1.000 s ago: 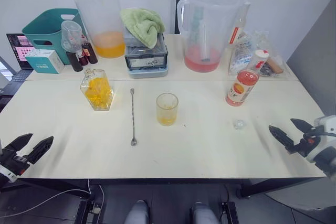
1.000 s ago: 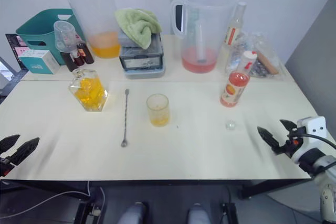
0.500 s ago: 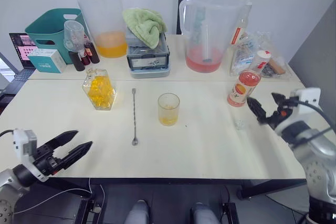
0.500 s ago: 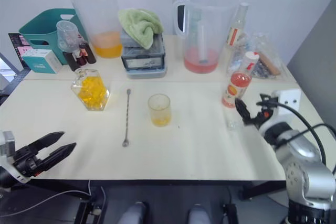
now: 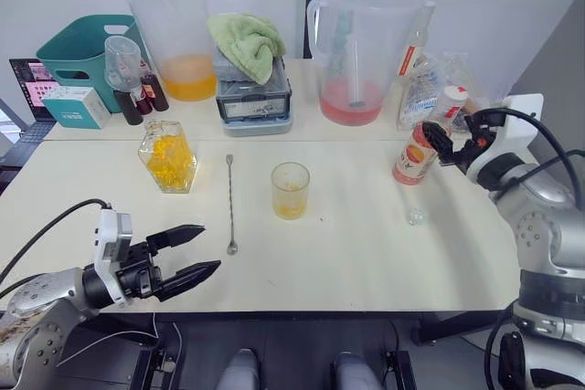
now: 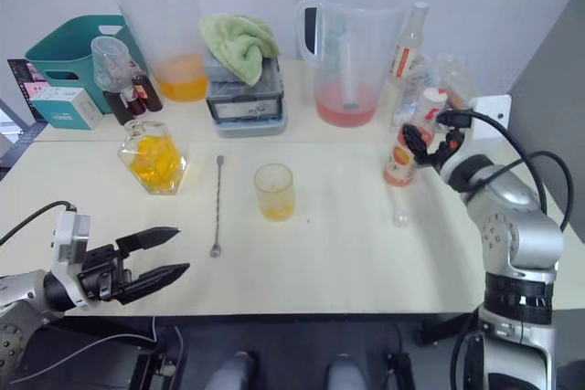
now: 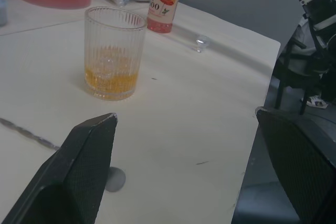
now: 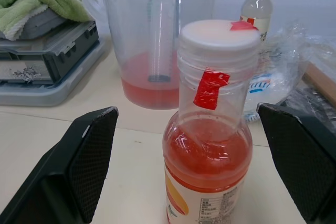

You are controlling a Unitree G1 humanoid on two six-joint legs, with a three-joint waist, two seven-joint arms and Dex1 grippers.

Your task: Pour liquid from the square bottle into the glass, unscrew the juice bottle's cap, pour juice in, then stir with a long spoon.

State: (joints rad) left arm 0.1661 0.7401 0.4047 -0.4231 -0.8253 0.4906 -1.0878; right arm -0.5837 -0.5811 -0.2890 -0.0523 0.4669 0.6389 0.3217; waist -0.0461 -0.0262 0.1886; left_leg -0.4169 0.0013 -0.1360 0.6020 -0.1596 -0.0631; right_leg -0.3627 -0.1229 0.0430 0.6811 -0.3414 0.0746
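The juice bottle [image 5: 421, 151] stands at the right of the table with its white cap [image 8: 219, 34] screwed on. My right gripper [image 5: 439, 142] is open at its neck, one finger on each side, not touching. The glass [image 5: 291, 190], with a little orange liquid at its bottom, stands mid-table. The long spoon [image 5: 230, 203] lies to its left, bowl toward me. Left of the spoon stands the square bottle [image 5: 169, 157] of yellow liquid. My left gripper [image 5: 211, 247] is open and empty, low over the front left, close to the spoon's bowl [image 7: 114, 178].
Two big pitchers [image 5: 174, 29] [image 5: 356, 47], a green towel on a grey box [image 5: 256, 89], a teal basket [image 5: 82, 47] and plastic bags [image 5: 430, 89] line the back. A small clear round piece [image 5: 417, 216] lies near the juice bottle.
My right gripper rose from the table's right edge to the juice bottle's neck. My left gripper came in from the front left corner toward the spoon's bowl. Both stayed open.
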